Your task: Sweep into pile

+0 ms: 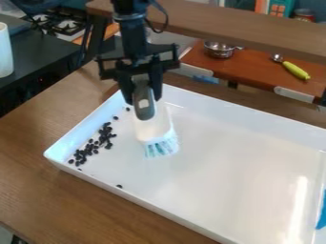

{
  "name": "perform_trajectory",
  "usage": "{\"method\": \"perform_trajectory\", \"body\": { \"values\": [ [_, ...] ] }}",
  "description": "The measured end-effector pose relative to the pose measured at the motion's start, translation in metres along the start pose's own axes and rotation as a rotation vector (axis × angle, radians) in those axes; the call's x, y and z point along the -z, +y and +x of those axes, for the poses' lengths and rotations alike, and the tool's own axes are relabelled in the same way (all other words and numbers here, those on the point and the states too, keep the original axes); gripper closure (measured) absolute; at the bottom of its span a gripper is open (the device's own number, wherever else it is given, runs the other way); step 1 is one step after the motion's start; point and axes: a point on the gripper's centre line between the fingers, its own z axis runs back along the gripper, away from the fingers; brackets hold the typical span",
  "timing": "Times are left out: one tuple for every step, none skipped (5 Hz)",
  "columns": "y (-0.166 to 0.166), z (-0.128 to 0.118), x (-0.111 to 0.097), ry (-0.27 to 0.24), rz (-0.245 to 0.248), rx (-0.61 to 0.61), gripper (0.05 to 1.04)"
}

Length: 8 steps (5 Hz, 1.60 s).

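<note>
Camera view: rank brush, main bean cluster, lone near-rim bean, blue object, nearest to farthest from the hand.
1. Brush, in the hand.
2. Main bean cluster, at the view's left.
3. Lone near-rim bean, nearer the camera.
4. Blue object, at the view's right edge.

Wood-grained brown tabletop (35,190), as I face it, supporting one broad, shallow, rectangular white tray (137,199) with raised walls, which lies directly on the wood.
</note>
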Motion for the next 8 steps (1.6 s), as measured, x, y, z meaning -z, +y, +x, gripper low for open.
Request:
{"method": "perform_trajectory", "body": {
  "values": [
    [-0.031,-0.023,0.0,-0.033,0.018,0.12,0.593],
    [-0.064,-0.057,-0.001,-0.05,0.029,0.227,0.593],
    [-0.084,-0.072,0.0,-0.085,0.045,0.272,0.593],
    [-0.1,-0.077,0.024,-0.116,0.099,0.303,0.593],
    [-0.11,-0.078,0.039,-0.145,0.145,0.348,0.593],
    [-0.107,-0.071,0.058,-0.152,0.224,0.369,0.544],
    [-0.113,-0.071,0.056,-0.174,0.254,0.424,0.242],
    [-0.109,-0.072,0.054,-0.158,0.279,0.475,0.076]
  ]
}}
